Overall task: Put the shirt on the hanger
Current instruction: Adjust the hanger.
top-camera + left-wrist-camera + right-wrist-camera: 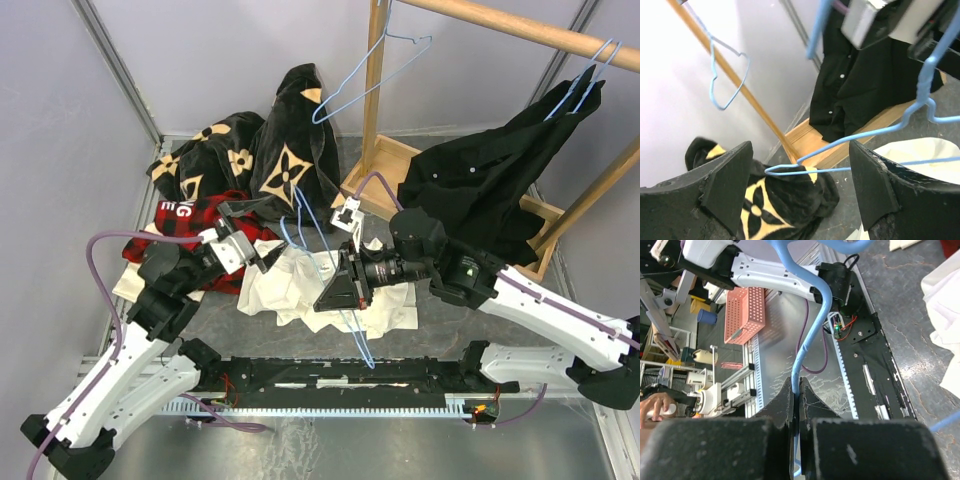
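The light-blue wire hanger (360,345) stands tilted over the middle of the table, and my right gripper (338,290) is shut on its wire. In the right wrist view the wire (807,335) runs up out of the pinched jaws (799,390). The white shirt (285,290) lies crumpled on the table under the hanger. My left gripper (272,243) is open at the hanger's far end. In the left wrist view the hanger's bent corner (790,170) sits between the spread fingers (727,185) without touching them, with the shirt (920,150) at lower right.
A red-and-black plaid shirt (200,225) and a black garment with tan flowers (260,160) are piled at back left. A wooden rack (375,100) carries a spare blue hanger (370,75) and a black shirt (500,180) at back right.
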Controlling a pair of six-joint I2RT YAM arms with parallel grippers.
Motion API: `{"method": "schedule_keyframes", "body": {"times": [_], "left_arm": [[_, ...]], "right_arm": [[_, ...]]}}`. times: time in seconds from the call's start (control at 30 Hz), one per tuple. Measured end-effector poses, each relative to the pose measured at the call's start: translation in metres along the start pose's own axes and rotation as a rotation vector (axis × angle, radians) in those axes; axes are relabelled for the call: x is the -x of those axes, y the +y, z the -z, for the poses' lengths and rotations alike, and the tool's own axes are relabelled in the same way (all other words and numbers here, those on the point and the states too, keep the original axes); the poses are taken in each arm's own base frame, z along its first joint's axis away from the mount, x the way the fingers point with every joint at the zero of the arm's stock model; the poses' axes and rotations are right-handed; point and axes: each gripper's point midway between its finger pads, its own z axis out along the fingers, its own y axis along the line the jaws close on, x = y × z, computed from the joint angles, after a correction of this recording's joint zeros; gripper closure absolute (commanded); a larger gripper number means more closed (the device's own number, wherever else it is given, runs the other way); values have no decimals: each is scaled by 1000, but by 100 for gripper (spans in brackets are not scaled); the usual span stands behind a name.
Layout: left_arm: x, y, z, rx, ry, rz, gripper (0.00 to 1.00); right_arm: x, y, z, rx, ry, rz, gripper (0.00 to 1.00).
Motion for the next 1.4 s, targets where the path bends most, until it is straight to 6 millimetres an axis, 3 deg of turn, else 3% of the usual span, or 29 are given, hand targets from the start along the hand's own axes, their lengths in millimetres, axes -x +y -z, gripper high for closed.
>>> {"method": "schedule_keyframes", "body": {"times": [0.37,0.67,0.8,1.0,1.07,1.23,1.4], "left_arm": [[5,-34,-9,-230,-77,-113,31],[6,-33,-15,-253,-81,-141,71],[1,-33,-17,-264,-64,-168,96],[-9,-37,-14,-284,-29,-191,97],[-9,-36,-14,-281,-26,-190,97],[-10,-33,-12,-262,-8,-191,97],[-19,-30,-10,-249,38,-203,97]], "right_arm": [[0,21,2,94,45,37,99],[-2,23,1,117,62,30,94],[1,24,2,118,53,30,85],[12,35,9,124,29,73,53],[14,33,13,87,29,104,47],[27,9,32,-132,-3,187,41],[41,-20,55,-351,-47,280,45]]}}
